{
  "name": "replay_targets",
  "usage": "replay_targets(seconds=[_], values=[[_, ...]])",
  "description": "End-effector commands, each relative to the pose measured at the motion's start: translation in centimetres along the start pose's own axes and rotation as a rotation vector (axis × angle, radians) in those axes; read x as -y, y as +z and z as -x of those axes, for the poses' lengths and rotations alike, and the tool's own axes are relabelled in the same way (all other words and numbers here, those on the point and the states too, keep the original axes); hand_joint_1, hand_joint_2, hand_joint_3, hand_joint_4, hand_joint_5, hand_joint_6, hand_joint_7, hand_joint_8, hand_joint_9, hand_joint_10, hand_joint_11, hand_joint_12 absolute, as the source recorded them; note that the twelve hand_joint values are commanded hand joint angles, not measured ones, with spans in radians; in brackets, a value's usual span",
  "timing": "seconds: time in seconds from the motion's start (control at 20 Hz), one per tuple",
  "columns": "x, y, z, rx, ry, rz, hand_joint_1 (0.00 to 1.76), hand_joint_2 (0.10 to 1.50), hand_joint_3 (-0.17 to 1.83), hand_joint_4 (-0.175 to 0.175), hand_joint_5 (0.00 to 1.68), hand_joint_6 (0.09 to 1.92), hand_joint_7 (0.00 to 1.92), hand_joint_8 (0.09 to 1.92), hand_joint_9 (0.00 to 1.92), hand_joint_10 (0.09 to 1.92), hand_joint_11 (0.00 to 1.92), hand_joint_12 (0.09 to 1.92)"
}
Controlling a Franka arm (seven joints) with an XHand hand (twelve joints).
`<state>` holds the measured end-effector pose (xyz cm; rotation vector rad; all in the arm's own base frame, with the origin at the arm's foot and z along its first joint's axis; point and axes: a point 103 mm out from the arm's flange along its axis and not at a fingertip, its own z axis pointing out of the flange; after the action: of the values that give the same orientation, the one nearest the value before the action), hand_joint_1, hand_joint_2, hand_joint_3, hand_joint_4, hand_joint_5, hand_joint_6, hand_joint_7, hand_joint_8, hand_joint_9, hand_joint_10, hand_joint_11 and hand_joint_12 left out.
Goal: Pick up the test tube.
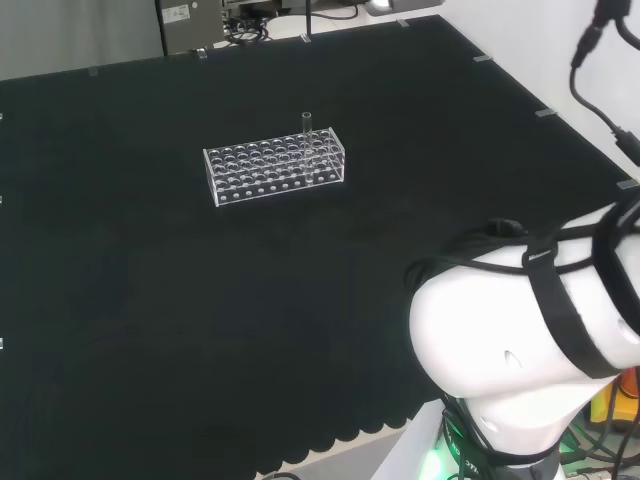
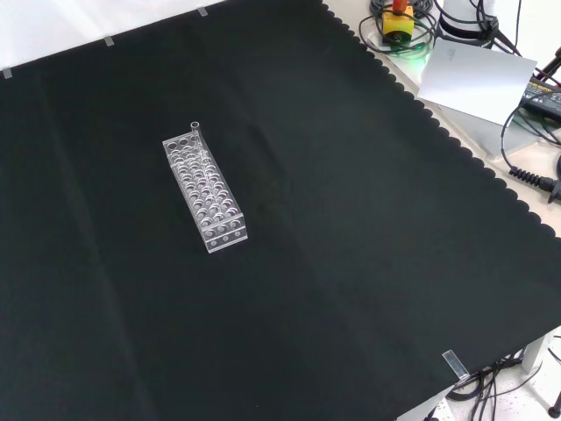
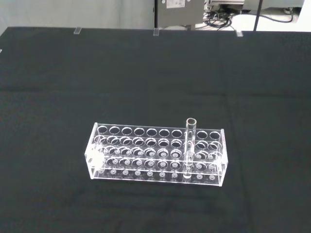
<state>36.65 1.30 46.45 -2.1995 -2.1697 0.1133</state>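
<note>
Currently the test tube (image 3: 191, 145) stands upright, long axis vertical, in a clear rack (image 3: 155, 154) mid-cloth, in the near row right of centre in the head view. Whether the hand is open or closed cannot be told; judging by the wrist view, the tube lies well ahead of the palm, so the approach should run forward and down.

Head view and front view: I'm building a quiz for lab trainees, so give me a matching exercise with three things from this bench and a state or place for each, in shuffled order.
Column one:
1. test tube
2. rack
3. black cloth

Column two:
A. covers the bench, with a scalloped edge
B. stands upright in a hole, its open top above the rest
C. clear, with rows of round holes, lying on the cloth

Pairs: 1-B, 2-C, 3-A
</note>
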Motion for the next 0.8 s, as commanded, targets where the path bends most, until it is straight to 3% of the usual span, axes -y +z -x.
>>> replay_targets(seconds=[0.05, 0.2, 0.35, 0.45, 0.8], values=[[-5.1, 1.9, -0.5, 0.019, -0.029, -0.069, 0.36, 0.93, 0.13, 0.011, 0.00, 0.09, 0.04, 0.09, 0.03, 0.12, 0.00, 1.08], [-7.0, 3.2, -0.1, 0.019, -0.021, -0.088, 0.38, 0.94, 0.10, 0.005, 0.00, 0.09, 0.05, 0.14, 0.00, 0.30, 0.00, 1.17], [-8.8, 4.5, 0.6, 0.012, -0.007, -0.110, 0.40, 0.95, 0.08, -0.005, 0.02, 0.09, 0.01, 0.44, 0.00, 0.48, 0.00, 1.29], [-9.9, 5.3, 1.1, 0.001, 0.003, -0.125, 0.42, 0.96, 0.07, -0.012, 0.04, 0.09, 0.00, 0.54, 0.00, 0.55, 0.00, 1.32], [-13.3, 9.0, 2.8, 0.002, 0.029, -0.199, 0.44, 0.96, 0.06, -0.026, 0.09, 0.09, 0.00, 0.66, 0.00, 0.67, 0.00, 1.40]])
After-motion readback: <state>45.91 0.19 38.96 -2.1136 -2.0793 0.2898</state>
